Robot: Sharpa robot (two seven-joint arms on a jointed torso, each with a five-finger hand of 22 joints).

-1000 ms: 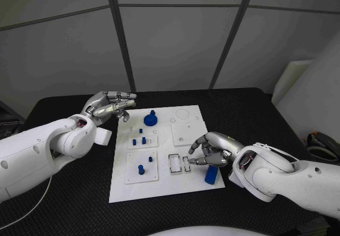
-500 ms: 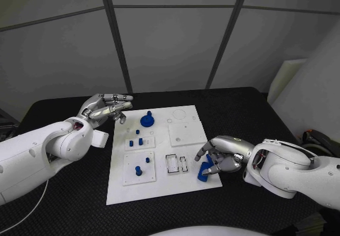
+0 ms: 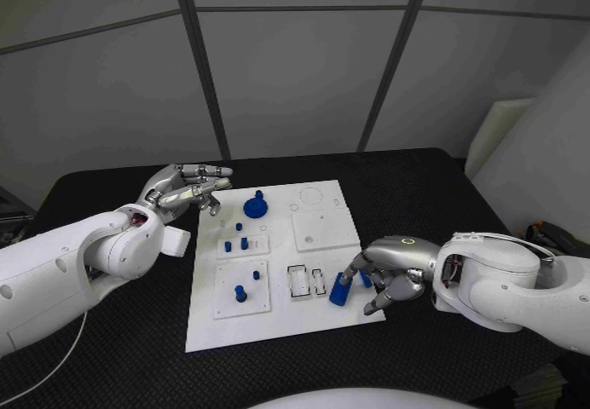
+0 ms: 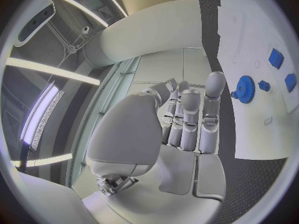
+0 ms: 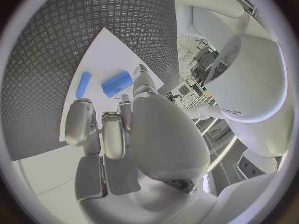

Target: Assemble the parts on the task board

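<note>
Robot lab test cell: grey panel walls [image 3: 295,77], black textured table [image 3: 418,192], white task board [image 3: 322,223].

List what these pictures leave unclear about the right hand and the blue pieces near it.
- Head view: the right hand covers the task board corner; whether its fingers touch or hold the blue bar cannot be told.
- Right wrist view: fingers hide the board below the blue cylinder and thin blue piece; contact is unclear.
- Head view: the small pegs are too small to tell if seated.
</note>
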